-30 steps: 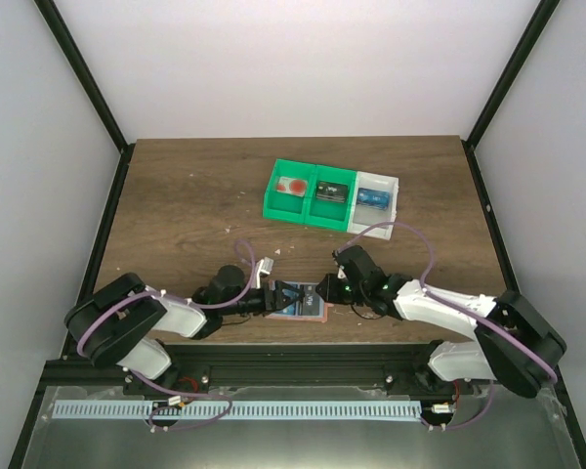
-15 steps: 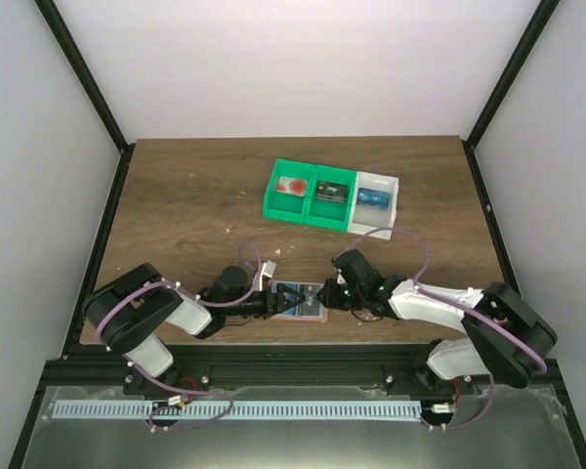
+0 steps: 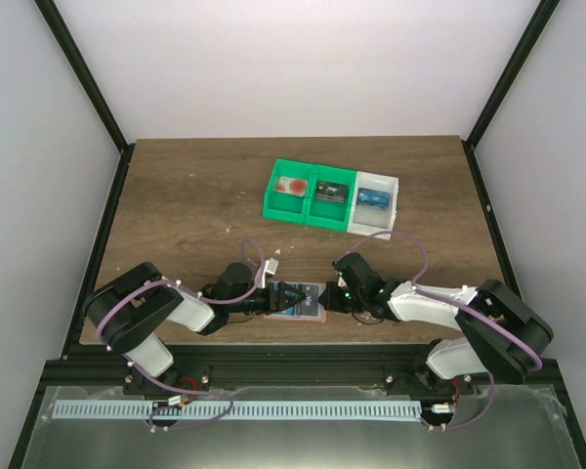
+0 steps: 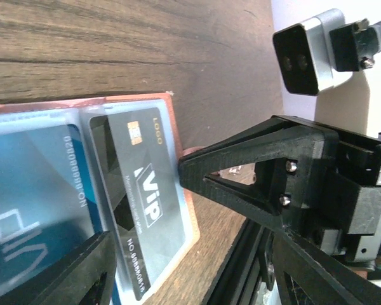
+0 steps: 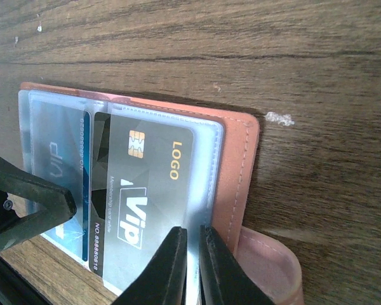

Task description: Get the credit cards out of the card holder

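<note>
The salmon-pink card holder [image 3: 303, 319] lies open on the table near the front edge, between both grippers. Its clear sleeves hold a grey VIP credit card [image 5: 140, 197] and a blue credit card [image 5: 57, 165] beside it. My right gripper [image 5: 192, 232] is shut on the clear sleeve's edge, next to the pink cover [image 5: 235, 165]. My left gripper [image 4: 193, 241] is open, with its fingertips over the holder, by the grey card. The blue card [image 4: 25, 210] lies mostly to the left of them. In the top view, the left gripper [image 3: 281, 297] and right gripper [image 3: 322, 296] face each other.
Two green bins [image 3: 308, 191] and a white bin [image 3: 376, 200] with small items stand at the back of the table. The black front rail [image 3: 293, 347] runs just below the holder. The right wrist's camera [image 4: 305, 57] shows close in the left wrist view.
My left arm has lowered a little over the holder and its jaws have narrowed. The right gripper has closed a little more on the sleeve. The holder now lies straighter.
</note>
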{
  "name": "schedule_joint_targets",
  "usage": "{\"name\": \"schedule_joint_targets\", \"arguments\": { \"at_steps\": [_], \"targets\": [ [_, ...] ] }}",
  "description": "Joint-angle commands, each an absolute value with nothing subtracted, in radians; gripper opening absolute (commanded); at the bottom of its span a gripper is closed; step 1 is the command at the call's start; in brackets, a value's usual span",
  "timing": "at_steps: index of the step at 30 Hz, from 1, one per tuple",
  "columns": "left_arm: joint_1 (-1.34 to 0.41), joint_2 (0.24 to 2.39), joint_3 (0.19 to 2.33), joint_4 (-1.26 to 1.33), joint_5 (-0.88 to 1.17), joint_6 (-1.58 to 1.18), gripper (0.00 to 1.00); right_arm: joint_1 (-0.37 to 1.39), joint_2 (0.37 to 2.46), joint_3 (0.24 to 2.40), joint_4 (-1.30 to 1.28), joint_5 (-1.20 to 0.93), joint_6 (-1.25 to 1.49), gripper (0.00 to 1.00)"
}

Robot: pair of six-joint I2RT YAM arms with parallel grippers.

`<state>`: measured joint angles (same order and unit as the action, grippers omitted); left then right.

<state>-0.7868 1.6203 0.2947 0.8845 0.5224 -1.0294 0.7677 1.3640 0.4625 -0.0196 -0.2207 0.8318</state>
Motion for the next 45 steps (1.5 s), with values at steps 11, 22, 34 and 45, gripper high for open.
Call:
{"name": "schedule_joint_targets", "arguments": {
  "at_steps": [11,22,34,45],
  "targets": [
    [-0.785,1.667,0.301,0.868,0.484,-0.965,0.60,0.764,1.307,0.509,-0.080,-0.234,0.840,0.08],
    [-0.786,1.703,0.288,0.910,0.495,-0.976,0.57,0.764,1.338,0.519,-0.042,-0.262,0.850,0.09],
    [-0.787,1.731,0.294,0.922,0.506,-0.983,0.51,0.764,1.412,0.483,0.007,-0.268,0.855,0.08],
    [-0.792,1.736,0.313,0.910,0.508,-0.983,0.40,0.764,1.434,0.475,0.015,-0.267,0.848,0.07]
  ]
}}
